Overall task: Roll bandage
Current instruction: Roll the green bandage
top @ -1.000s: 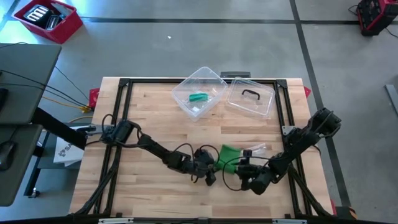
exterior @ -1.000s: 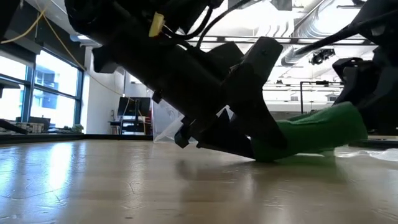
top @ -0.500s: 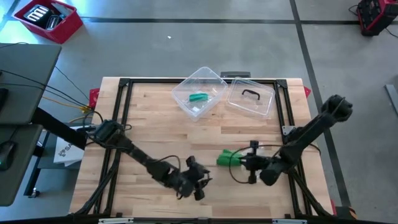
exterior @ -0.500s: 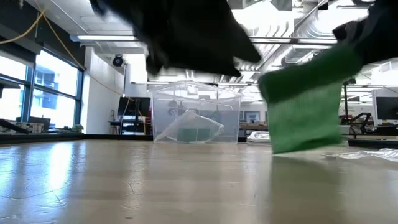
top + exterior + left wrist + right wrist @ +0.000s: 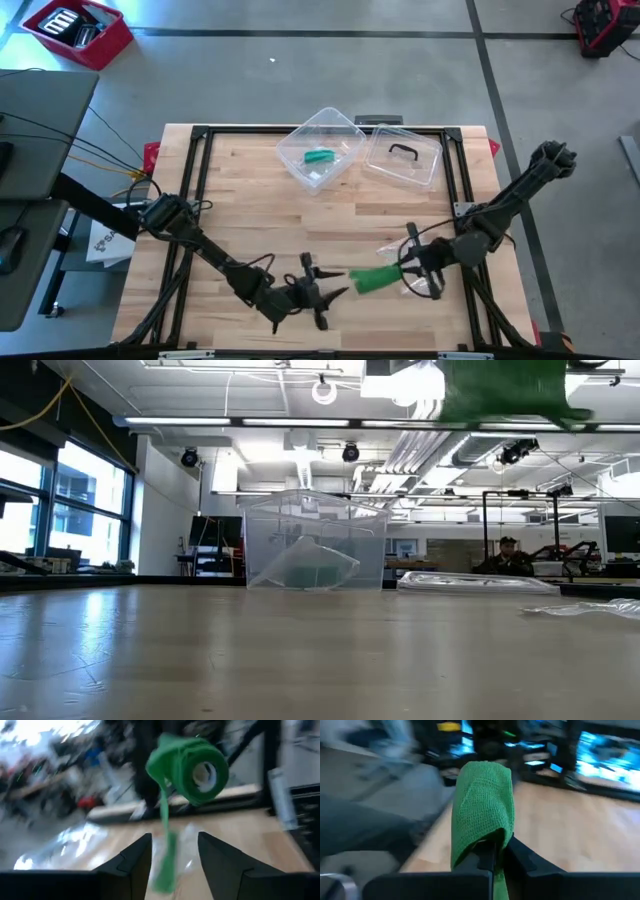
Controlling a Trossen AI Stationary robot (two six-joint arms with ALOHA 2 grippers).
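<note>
I hold the green woven bandage roll (image 5: 375,279) aloft in the clamped right gripper (image 5: 492,851) | left gripper (image 5: 175,857) open, just beside | risk — dangling tail swings, slips my pinch.

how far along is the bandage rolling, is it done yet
Mostly rolled, not finished. Done: the green bandage is wound into a thick roll. In hand: the right gripper is shut on the roll and holds it lifted off the table. The left gripper is open, facing the roll. Left: a loose tail hangs from the roll and needs winding on.
</note>
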